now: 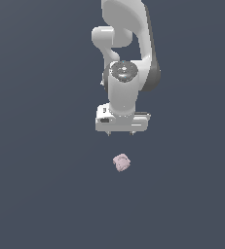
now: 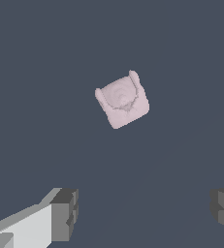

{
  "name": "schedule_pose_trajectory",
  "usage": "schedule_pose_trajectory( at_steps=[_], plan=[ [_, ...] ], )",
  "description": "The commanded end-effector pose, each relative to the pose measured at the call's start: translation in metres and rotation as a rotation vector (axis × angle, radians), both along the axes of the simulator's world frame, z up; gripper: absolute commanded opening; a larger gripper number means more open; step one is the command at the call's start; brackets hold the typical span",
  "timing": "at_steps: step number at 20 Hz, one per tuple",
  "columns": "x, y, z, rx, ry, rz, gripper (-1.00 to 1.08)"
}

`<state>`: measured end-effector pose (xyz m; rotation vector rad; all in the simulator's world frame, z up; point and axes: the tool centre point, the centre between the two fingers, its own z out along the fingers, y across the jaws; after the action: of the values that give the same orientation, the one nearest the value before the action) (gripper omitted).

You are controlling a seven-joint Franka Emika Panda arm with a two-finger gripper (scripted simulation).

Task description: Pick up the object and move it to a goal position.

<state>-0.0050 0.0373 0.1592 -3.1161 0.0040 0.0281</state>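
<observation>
Dark slate tabletop carries the small pink block [image 2: 122, 100], apart from our spread-open tool [image 1: 121, 132]; we judge it light, rigid and lumpy, best pinched across its two flatter sides.

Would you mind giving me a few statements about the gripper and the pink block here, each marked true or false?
1. The gripper is open, with a wide gap between its fingers. True.
2. The pink block is clamped between the fingers. False: it lies apart from them, with nothing touching it.
3. In the exterior view the block lies lower in the picture than the gripper. True.
4. Two blocks lie on the dark surface. False: only one block is visible.
5. The block is bright green. False: it is pale pink.
6. In the wrist view the block's edges sit skewed to the line between the fingers. True.
</observation>
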Motion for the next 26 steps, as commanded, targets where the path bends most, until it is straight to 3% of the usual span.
schedule_pose_trajectory(
  at_steps=[1, 9, 26],
  plan=[
    [0.001, -0.001, -0.001, -0.001, -0.001, 0.004, 1.0],
    [0.017, 0.001, -0.012, -0.007, -0.005, 0.098, 1.0],
    [0.072, 0.006, -0.063, -0.02, -0.022, 0.444, 1.0]
  ],
)
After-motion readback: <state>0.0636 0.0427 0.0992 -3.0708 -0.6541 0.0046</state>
